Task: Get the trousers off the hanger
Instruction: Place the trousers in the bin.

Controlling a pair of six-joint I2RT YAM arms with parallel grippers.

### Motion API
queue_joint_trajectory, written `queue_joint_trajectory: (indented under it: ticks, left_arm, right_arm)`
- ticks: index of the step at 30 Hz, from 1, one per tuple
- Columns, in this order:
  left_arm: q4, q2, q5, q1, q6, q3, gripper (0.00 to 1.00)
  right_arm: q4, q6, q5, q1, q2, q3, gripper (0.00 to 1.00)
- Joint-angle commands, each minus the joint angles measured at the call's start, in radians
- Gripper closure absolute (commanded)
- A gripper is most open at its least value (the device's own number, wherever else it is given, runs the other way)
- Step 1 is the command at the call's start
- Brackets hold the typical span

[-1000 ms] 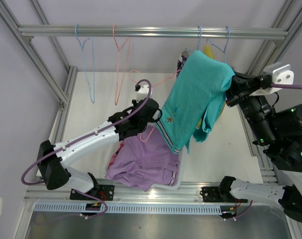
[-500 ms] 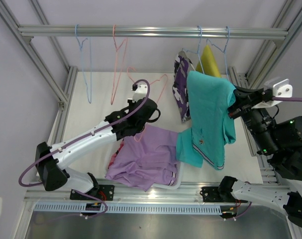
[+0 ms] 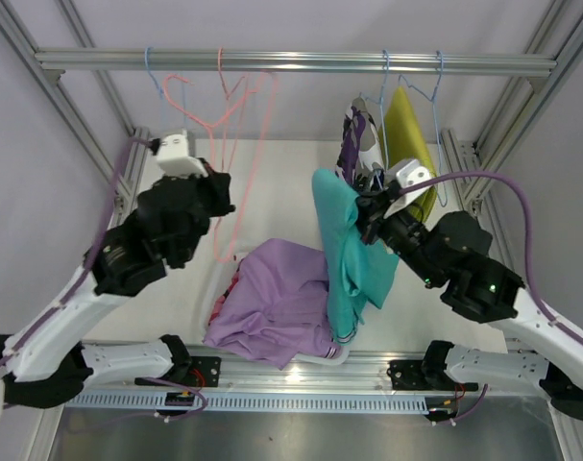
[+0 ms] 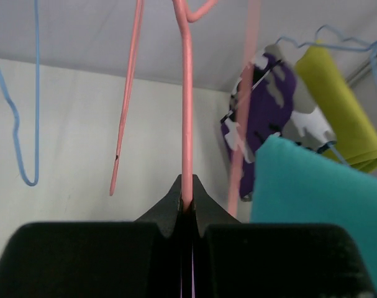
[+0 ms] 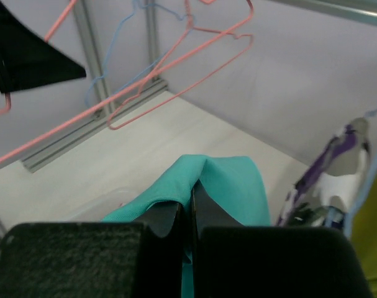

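From above: left gripper [image 3: 217, 192] pinched shut on one pink hanger [image 3: 255, 134]; right gripper [image 3: 361, 216] clamped on the teal trousers [image 3: 344, 259], hanging by the table's [image 3: 291, 192] near edge beside one lilac pair [image 3: 281, 298]; two pairs, camouflage [image 3: 352, 134] and mustard [image 3: 406, 134], at the rail's [image 3: 301, 61] right end.
Left wrist: jaws closed on pink wire.
Right wrist: jaws closed on a teal fold.

Even, soft light; blurry wrist close-ups.

Teal trousers [image 3: 345, 252] hang limp in mid-air beside crumpled lilac trousers [image 3: 277, 303], which lie over a pink-red pair [image 3: 221, 305]. Camouflage trousers [image 3: 352, 144] and mustard trousers [image 3: 406, 134] hang side by side behind.
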State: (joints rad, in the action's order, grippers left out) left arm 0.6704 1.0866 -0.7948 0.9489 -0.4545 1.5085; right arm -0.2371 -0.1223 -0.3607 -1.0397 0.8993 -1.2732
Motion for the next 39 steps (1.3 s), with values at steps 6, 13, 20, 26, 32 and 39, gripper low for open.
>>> queue_joint_trajectory:
  ticks: [6,13,20,26,32,39]
  left_arm:
    - [0.024,-0.131,0.066,0.005,-0.041,0.035,1.00]
    - [0.012,-0.137,0.091,0.014,-0.032,0.006,0.99]
    - [-0.022,-0.162,0.106,0.019,-0.015,-0.050,0.99]
    - [-0.029,-0.177,0.120,0.024,-0.022,-0.076,1.00]
    - [-0.028,-0.186,0.131,0.028,-0.032,-0.100,0.99]
    - [-0.028,-0.192,0.144,0.033,-0.030,-0.090,0.99]
  right_arm:
    - [0.298,0.044,-0.032,-0.203,0.146,0.046,1.00]
    - [0.412,0.116,-0.030,-0.290,0.294,0.132,1.00]
    - [0.597,0.266,-0.044,-0.341,0.415,0.343,1.00]
    - [0.634,0.362,-0.070,-0.388,0.529,0.408,0.83]
    - [0.530,0.359,-0.151,-0.462,0.503,0.348,0.24]
    - [0.389,0.317,-0.236,-0.523,0.336,0.290,0.21]
